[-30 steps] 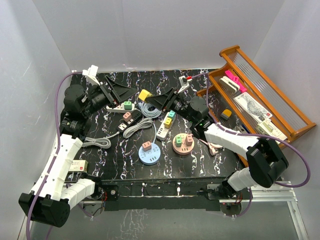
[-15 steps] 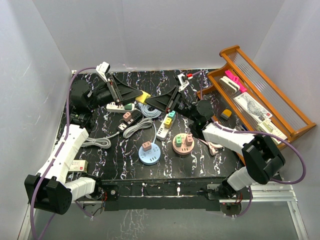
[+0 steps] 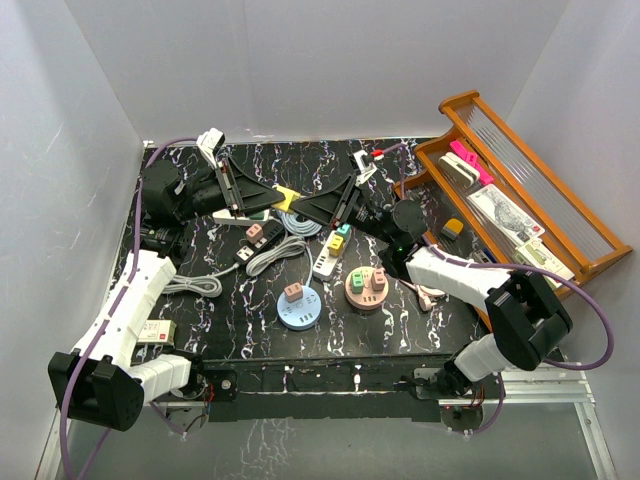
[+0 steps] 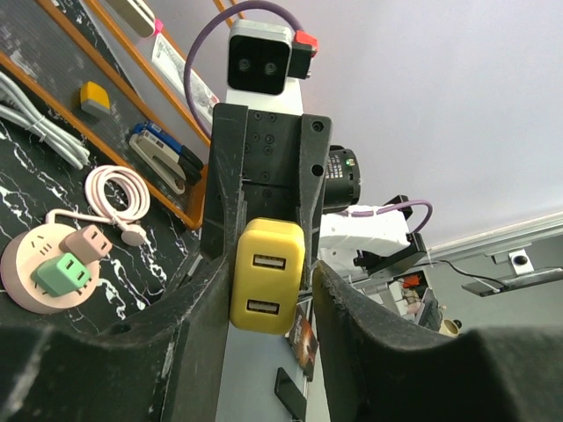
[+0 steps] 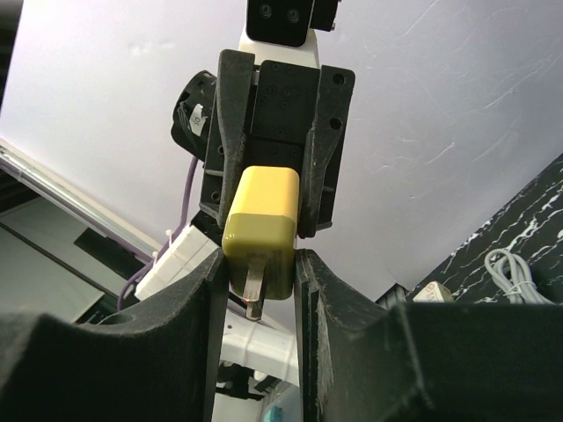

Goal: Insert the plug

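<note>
Marbled black table (image 3: 340,335); boxy yellow plug (image 4: 266,274).

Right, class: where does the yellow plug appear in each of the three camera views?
Top external: yellow plug left of centre, in the upper half.
Left wrist: middle of the picture, USB ports facing the camera.
Right wrist: middle, prongs pointing down.
Shared landmark: the black marbled table.
</note>
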Available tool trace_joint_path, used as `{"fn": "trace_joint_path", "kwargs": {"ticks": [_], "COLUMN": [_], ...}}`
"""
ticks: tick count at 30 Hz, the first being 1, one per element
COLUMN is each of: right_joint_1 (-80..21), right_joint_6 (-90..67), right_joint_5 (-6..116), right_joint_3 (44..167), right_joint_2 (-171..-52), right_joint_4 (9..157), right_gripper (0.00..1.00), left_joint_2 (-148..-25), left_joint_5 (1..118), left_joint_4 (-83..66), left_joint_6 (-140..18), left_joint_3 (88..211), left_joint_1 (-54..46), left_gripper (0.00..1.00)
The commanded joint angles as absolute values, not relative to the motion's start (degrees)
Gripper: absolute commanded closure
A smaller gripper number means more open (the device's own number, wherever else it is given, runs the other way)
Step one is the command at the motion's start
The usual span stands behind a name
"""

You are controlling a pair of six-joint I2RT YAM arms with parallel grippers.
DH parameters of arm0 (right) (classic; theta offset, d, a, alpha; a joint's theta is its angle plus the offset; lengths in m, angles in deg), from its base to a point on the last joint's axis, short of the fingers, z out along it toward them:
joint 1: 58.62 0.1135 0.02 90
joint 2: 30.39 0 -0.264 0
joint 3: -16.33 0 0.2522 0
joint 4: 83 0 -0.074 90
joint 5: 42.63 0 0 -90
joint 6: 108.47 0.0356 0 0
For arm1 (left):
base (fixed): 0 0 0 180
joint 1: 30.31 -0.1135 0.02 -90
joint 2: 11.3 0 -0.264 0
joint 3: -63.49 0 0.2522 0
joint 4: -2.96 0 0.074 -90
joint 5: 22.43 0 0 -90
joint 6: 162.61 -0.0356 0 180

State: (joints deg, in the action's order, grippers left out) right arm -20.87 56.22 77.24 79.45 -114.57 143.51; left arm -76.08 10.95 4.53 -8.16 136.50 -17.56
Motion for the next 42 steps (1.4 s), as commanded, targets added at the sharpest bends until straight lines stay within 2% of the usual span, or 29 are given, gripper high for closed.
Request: {"fn": "trace_joint_path", "kwargs": {"ticks": [1,5,8,11,12,14,17,20,24,30,35,42], "right_joint_1": [-21.26,-21.89,-21.98,-22.14,-22.26,-22.81,-24.22,-25.69,-26.50,-26.51,-26.50,-26.55], "right_joint_6": [50.31,49.22,48.98,48.75,48.76,48.41,47.22,44.17,37.78,31.14,29.23,28.99], "right_joint_5": [74.84,75.74,76.13,76.06,75.88,75.23,73.54,71.07,66.54,62.21,59.35,59.35], "right_joint_3": [82.11,83.59,84.05,83.71,83.28,82.19,79.77,76.70,74.20,72.67,71.09,69.92], "right_joint_2": [-112.50,-113.62,-114.36,-114.43,-114.23,-113.43,-111.04,-107.02,-99.95,-92.27,-87.95,-88.20], "right_joint_4": [138.95,137.94,137.99,138.07,138.04,137.80,135.34,129.71,117.42,102.68,98.11,97.91], "right_gripper": [0.80,0.79,0.77,0.64,0.52,0.41,0.30,0.22,0.18,0.18,0.18,0.18], "left_joint_2": [-73.94,-73.96,-74.52,-74.52,-74.52,-74.52,-74.58,-73.94,-72.03,-71.75,-75.71,-77.07], "left_joint_5": [7.07,6.85,6.65,6.81,7.02,8.07,10.82,21.14,35.06,41.10,46.19,53.36], "left_joint_4": [2.95,5.79,6.60,6.22,5.17,1.18,-8.08,-22.99,-32.66,-39.27,-41.56,-34.30], "left_joint_6": [-9.56,-8.88,-9.03,-11.58,-13.19,-18.65,-30.52,-50.51,-70.13,-89.57,-95.49,-95.81], "left_joint_3": [139.61,139.72,140.24,140.72,141.07,142.56,146.48,150.49,149.55,145.75,143.92,135.89], "left_joint_1": [-17.34,-17.39,-17.31,-17.35,-17.39,-17.38,-17.32,-17.31,-17.35,-17.31,-17.30,-17.22], "left_gripper": [0.67,0.83,1.00,1.00,1.00,1.00,1.00,1.00,1.00,1.00,1.00,1.00]}}
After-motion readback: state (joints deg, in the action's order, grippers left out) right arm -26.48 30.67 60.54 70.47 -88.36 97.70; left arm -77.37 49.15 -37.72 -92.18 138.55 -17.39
